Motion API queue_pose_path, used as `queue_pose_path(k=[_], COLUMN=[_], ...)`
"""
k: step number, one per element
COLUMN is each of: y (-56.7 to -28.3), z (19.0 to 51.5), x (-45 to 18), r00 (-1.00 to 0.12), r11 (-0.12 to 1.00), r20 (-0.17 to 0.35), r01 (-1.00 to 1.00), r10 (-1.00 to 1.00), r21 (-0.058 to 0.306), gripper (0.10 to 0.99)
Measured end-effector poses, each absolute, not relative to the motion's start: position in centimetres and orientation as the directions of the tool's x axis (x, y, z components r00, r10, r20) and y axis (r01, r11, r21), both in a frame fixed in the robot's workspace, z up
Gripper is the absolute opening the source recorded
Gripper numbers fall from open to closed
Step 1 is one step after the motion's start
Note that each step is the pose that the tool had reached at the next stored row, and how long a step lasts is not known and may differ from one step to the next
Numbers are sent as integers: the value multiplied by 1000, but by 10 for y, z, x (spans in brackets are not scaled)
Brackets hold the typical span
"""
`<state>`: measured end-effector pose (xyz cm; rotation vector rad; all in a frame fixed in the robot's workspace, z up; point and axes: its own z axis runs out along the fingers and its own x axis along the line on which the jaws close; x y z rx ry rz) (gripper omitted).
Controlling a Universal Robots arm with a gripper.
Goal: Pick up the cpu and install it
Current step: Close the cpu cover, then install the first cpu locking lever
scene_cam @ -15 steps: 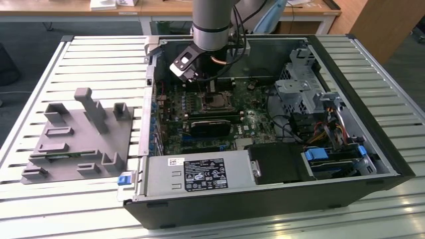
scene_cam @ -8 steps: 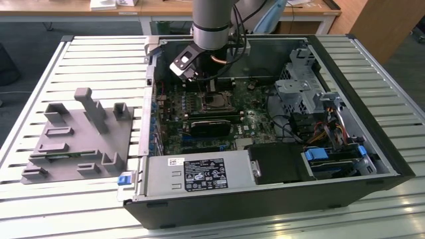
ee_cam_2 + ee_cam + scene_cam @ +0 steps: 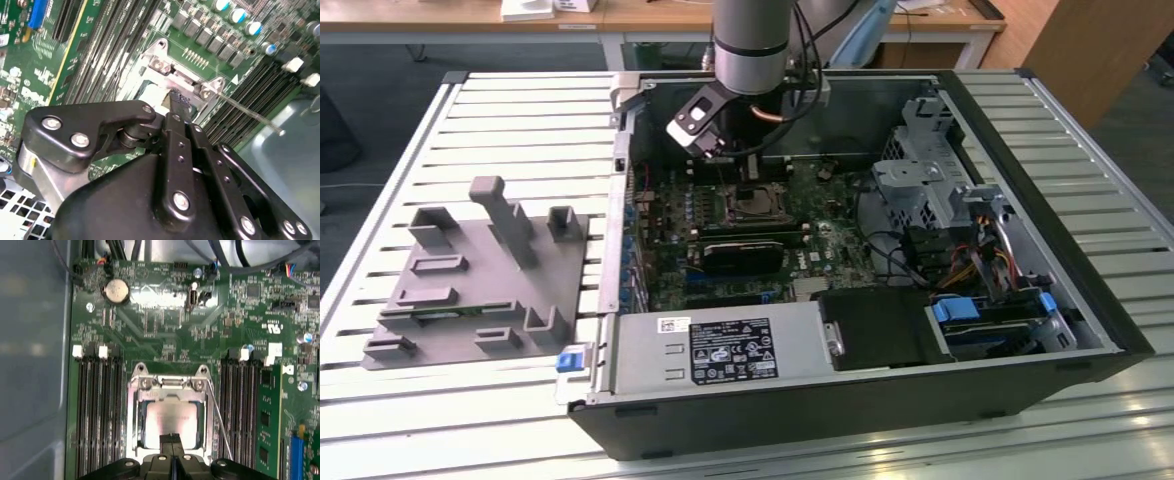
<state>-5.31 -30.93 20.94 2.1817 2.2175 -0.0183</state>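
The cpu (image 3: 172, 416), a flat silvery square, lies level inside the metal-framed socket (image 3: 134, 415) on the green motherboard (image 3: 165, 330). In the first wrist view my gripper (image 3: 171, 439) hangs just over the chip's near edge, its two thin dark fingers pressed together with nothing between them. In the second wrist view the fingers (image 3: 176, 100) point down at the socket frame (image 3: 165, 65), where a pale patch of the chip (image 3: 150, 92) shows beside them. In the exterior view the arm stands over the socket (image 3: 754, 205) inside the open computer case (image 3: 854, 410), with the gripper (image 3: 750, 178) low above it.
A thin wire lever (image 3: 220, 425) slants beside the socket. Memory slots (image 3: 97, 410) flank it on both sides. A power supply (image 3: 720, 350) and a drive cage (image 3: 927, 170) crowd the case. A grey fixture (image 3: 474, 270) with upright posts sits on the slatted table at the exterior view's left.
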Motion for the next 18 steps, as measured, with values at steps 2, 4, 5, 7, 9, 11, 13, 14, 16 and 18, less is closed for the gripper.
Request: queue_pose_path(k=[2, 4, 5, 7, 9, 11, 13, 14, 16, 18], y=[-309, -309, -309, -309, -309, -309, -309, -309, -309, -309], z=[209, 209, 209, 209, 209, 209, 209, 209, 210, 211], x=[-50, -48, -47, -45, -44, -43, -43, -43, -43, -43], r00=[-16, -16, -16, -16, -16, -16, -16, -16, -16, -16], r11=[16, 16, 16, 16, 16, 16, 16, 16, 16, 16], r20=[-30, -30, -30, -30, -30, -30, -30, -30, -30, -30], r01=[1000, 1000, 1000, 1000, 1000, 1000, 1000, 1000, 1000, 1000], r10=[999, 999, 999, 999, 999, 999, 999, 999, 999, 999], r21=[13, 13, 13, 13, 13, 13, 13, 13, 13, 13], gripper=[106, 106, 106, 106, 106, 106, 106, 106, 106, 106])
